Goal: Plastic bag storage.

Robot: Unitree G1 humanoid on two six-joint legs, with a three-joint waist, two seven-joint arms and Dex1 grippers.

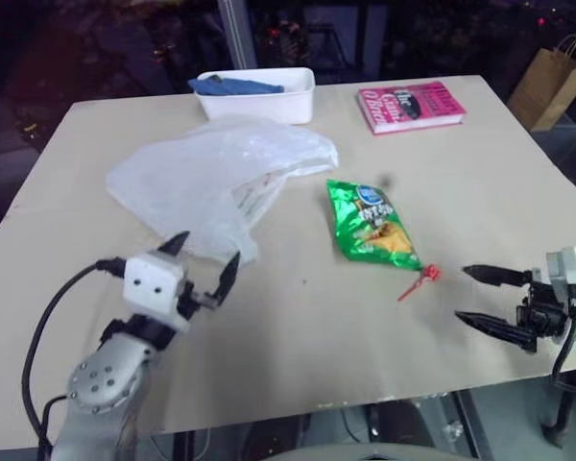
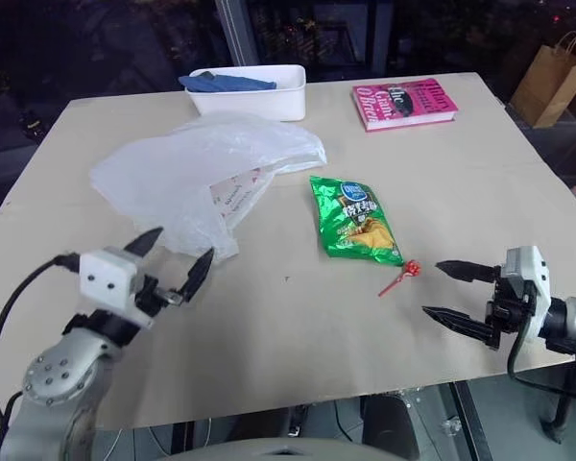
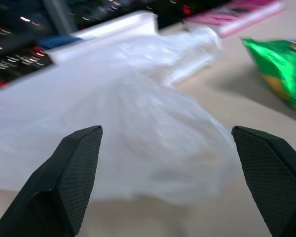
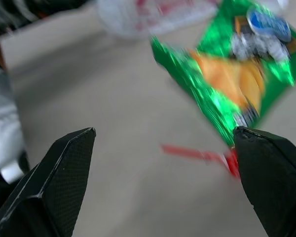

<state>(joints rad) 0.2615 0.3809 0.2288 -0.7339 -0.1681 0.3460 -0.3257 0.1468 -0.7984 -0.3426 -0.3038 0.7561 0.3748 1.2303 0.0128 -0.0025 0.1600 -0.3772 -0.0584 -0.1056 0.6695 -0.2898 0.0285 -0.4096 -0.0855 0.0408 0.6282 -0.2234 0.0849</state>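
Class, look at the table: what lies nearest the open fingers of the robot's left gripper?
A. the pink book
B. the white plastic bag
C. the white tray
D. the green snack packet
B. The left gripper stands open just before the near edge of the plastic bag, while the snack packet, tray and book lie farther off.

I see a beige table (image 1: 298, 355) under even light — its far edge meets dark glass panes split by a pale vertical frame post (image 1: 235, 34). Red light specks show beyond; dark floor flanks both sides.
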